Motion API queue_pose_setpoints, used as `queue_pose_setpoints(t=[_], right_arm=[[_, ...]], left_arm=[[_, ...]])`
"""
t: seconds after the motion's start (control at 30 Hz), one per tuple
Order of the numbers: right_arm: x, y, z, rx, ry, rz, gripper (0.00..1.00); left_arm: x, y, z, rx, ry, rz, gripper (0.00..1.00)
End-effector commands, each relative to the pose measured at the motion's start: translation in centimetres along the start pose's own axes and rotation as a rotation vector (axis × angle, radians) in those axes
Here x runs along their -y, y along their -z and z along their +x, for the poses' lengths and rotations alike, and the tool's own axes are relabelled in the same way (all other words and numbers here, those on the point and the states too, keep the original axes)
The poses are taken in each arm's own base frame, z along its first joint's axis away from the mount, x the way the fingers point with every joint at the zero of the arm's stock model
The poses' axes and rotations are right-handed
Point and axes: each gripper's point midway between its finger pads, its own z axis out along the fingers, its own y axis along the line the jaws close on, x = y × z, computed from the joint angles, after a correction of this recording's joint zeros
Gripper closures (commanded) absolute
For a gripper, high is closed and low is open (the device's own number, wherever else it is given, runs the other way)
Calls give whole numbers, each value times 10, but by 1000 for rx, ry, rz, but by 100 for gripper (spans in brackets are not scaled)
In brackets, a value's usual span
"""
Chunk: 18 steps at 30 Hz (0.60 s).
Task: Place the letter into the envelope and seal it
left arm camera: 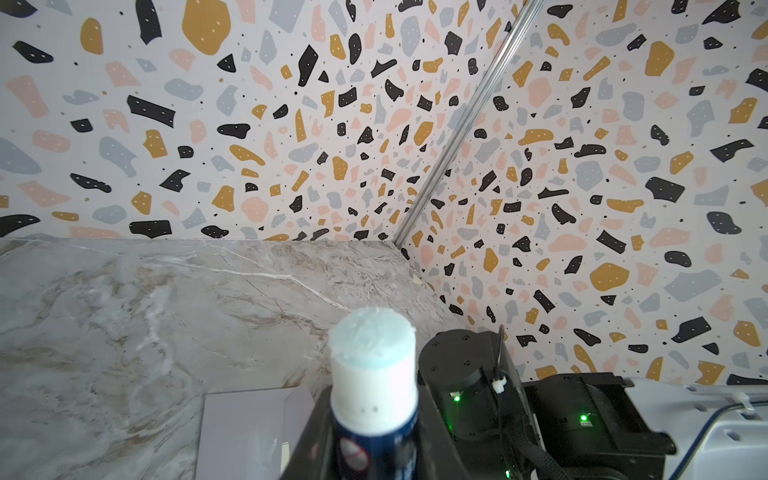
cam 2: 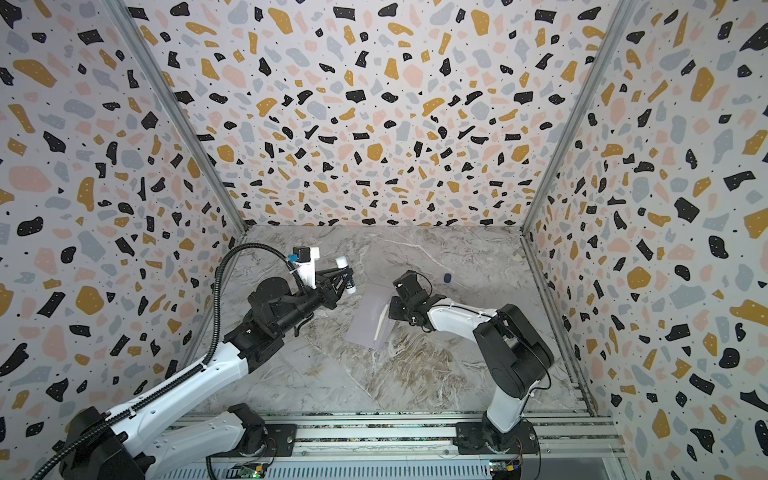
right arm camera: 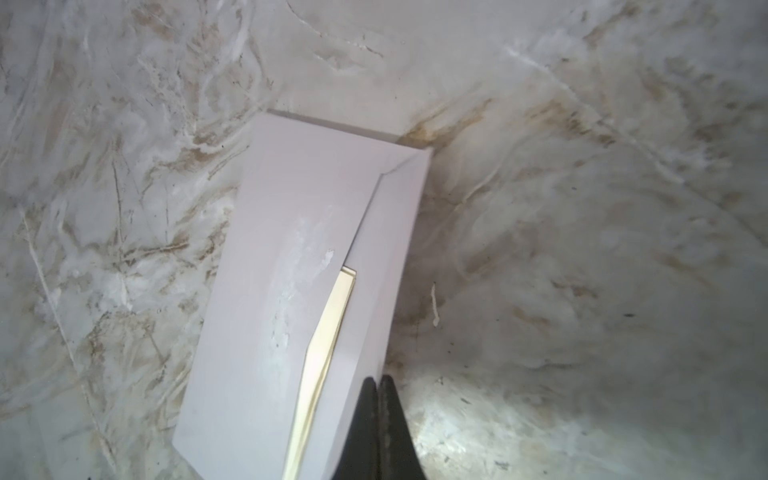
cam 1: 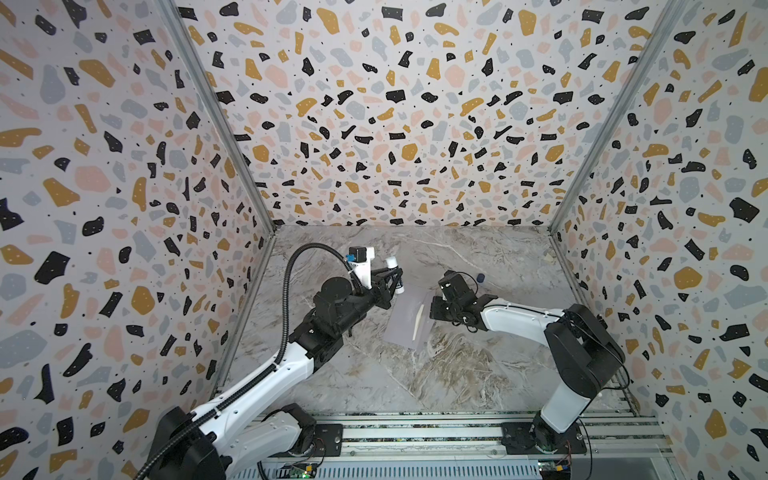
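We're looking at a robot lab cell here: speckled panel walls (cam 1: 395,124) box in the right pincer (cam 1: 432,311) behind and on both sides. There's a marble-look tabletop (cam 1: 415,374) beneath it. Back toward its arm, a metal rail (cam 1: 415,434) carries both arm bases (cam 1: 540,440), with bare circuit boards (cam 1: 301,471) alongside.

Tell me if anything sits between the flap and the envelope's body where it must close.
Nothing visible does. The flap arches over the envelope body, with the letter tucked inside; the right gripper is shut on the flap's edge.
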Motion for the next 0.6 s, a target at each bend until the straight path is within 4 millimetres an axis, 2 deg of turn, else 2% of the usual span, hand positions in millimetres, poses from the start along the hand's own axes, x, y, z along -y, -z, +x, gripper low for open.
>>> queue_pose_setpoints(t=[0.0,0.17,0.33,0.43,0.57], right_arm=[[-2,25,-8,-11,96,-81,100],[19,43,-2,-97,214,-61,100],[33,47,7,-182,279,-36,99],[31,45,4,-197,274,-60,91],[10,46,-6,-171,266,-176,72]], left_arm=[[-4,1,-7,24,-37,-30,100],[-12,-5,12,-25,-27,-52,100],[-11,-15,39,-77,-9,-42,100],[-12,-22,57,-110,3,-40,100],[-15,-30,77,-141,29,-35,100]])
